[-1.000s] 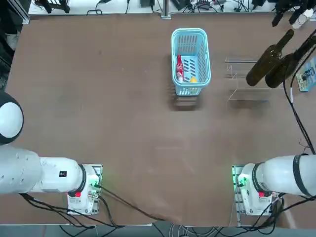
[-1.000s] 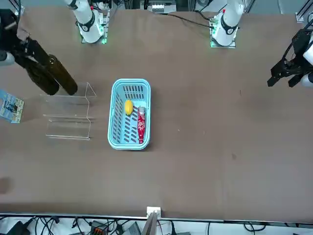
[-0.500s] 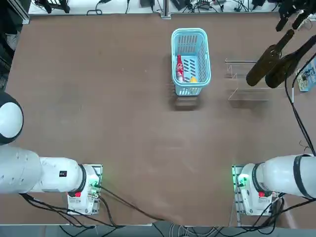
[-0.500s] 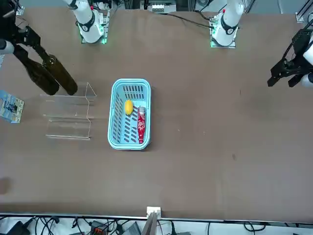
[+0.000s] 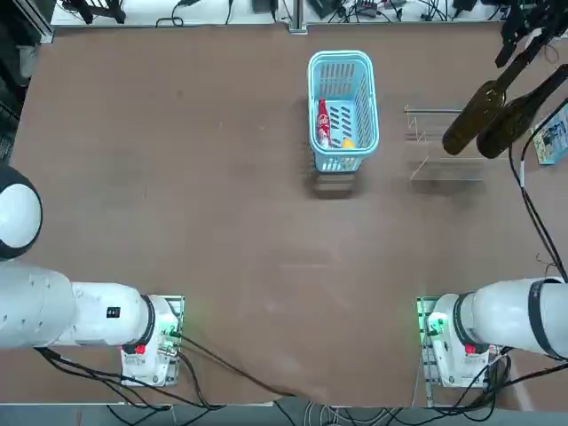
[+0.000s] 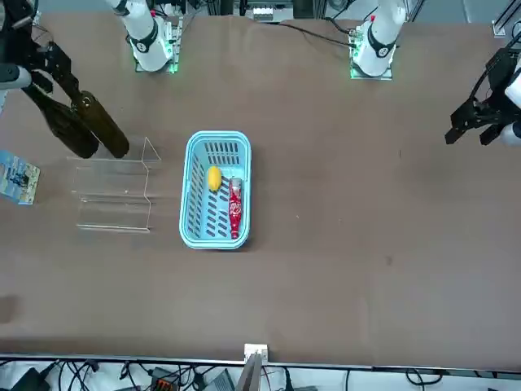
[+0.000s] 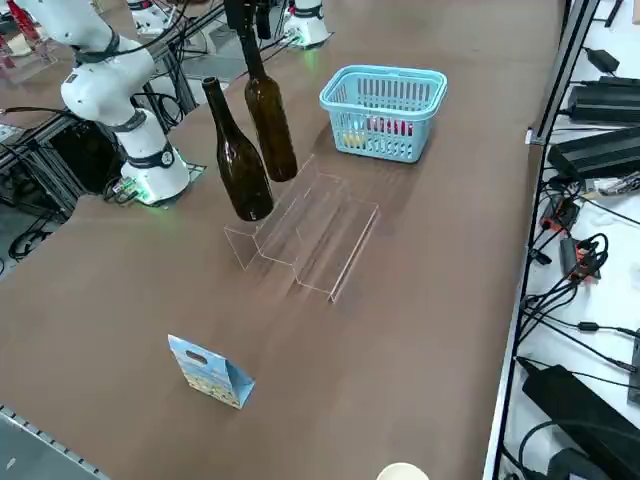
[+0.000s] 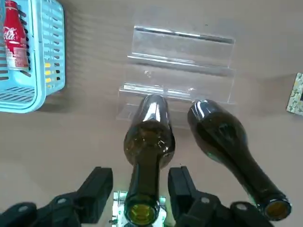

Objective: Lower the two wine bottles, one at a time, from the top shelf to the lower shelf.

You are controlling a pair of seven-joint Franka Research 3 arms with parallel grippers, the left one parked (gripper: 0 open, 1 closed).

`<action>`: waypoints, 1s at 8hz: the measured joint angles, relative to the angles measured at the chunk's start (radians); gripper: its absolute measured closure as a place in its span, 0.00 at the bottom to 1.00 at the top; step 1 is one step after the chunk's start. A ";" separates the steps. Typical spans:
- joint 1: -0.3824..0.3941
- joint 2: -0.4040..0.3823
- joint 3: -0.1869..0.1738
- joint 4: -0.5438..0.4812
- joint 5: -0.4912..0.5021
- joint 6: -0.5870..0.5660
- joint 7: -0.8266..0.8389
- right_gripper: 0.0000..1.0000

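Wine bottles (image 8: 149, 137) unlabelled; right gripper's (image 8: 140, 196) fingers spread; red bottle (image 8: 15, 40) reading "Coca-Cola"

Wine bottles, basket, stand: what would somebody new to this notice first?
Two dark wine bottles stand out, side by side on the clear stand's top level, the right gripper around one neck. Next comes the light-blue basket beside the stand, holding a small red bottle and something yellow.

1. Beyond the right gripper (image 8: 140, 174)'s fingers, the top shelf (image 8: 125, 105) — partly hidden by the two wine bottles (image 8: 149, 137).
2. Past one finger, blue basket (image 8: 53, 75) — cut off.
3. Past the other, patterned carton (image 8: 297, 98) — cut off too.
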 joint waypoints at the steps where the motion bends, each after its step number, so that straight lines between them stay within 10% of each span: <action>1: 0.000 -0.003 0.001 -0.007 -0.002 -0.003 0.000 0.29; 8: 0.005 -0.008 0.006 -0.018 -0.018 -0.028 0.000 0.42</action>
